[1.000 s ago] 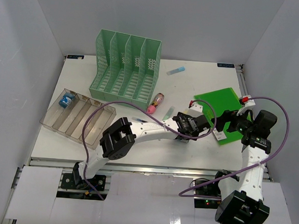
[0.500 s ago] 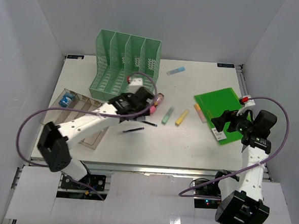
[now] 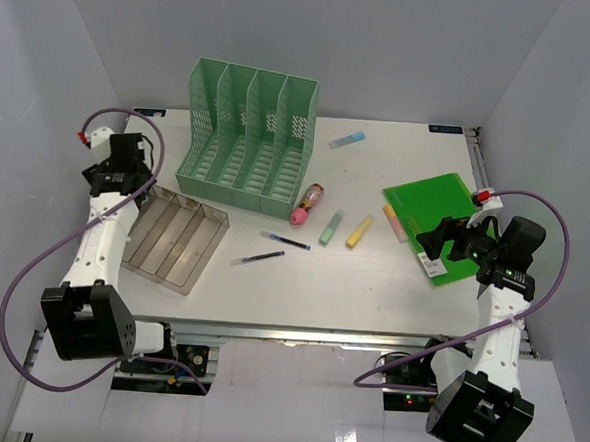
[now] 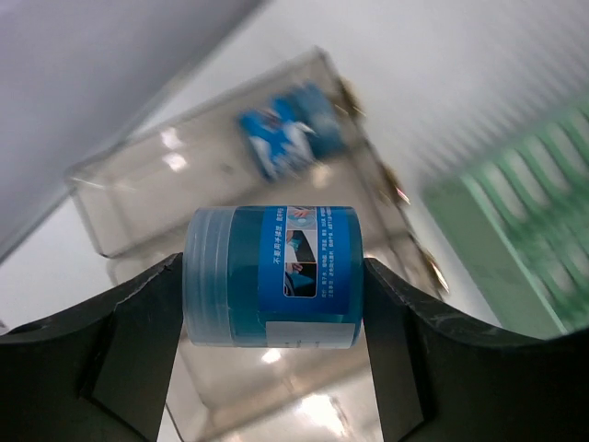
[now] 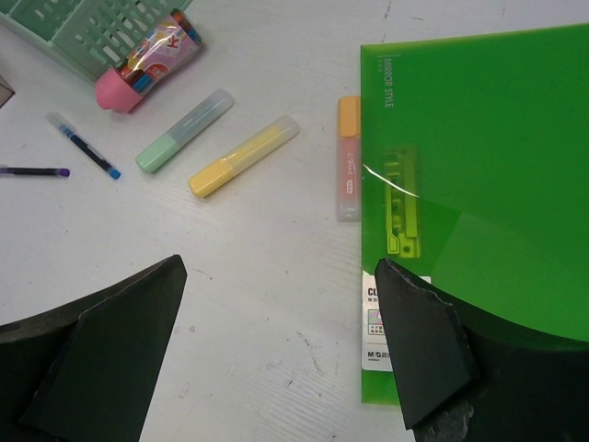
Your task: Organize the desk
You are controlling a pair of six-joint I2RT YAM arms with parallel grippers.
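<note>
The white desk point(image 3: 371, 286) holds loose stationery. My left gripper point(image 3: 125, 179) is at the far left, above the far end of the clear plastic tray point(image 3: 174, 239). In the left wrist view it point(image 4: 273, 276) is shut on a blue jar point(image 4: 273, 274) held sideways above the tray point(image 4: 138, 175), where a blue packet point(image 4: 290, 138) lies. My right gripper point(image 3: 439, 240) is open and empty, well above the left edge of the green folder point(image 3: 436, 215); in the right wrist view it point(image 5: 281, 285) straddles bare desk and the folder point(image 5: 488, 138).
A mint-green file rack point(image 3: 245, 138) stands at the back. A pink-capped tube point(image 3: 306, 204), green point(image 3: 331, 227), yellow point(image 3: 359, 231) and orange point(image 3: 395, 222) highlighters and two pens point(image 3: 286, 242) lie mid-desk. A blue highlighter point(image 3: 347, 139) lies far back. White walls enclose the desk.
My left arm has swung from the folder side, past the rack, to the far left over the tray. The right arm has not moved.
</note>
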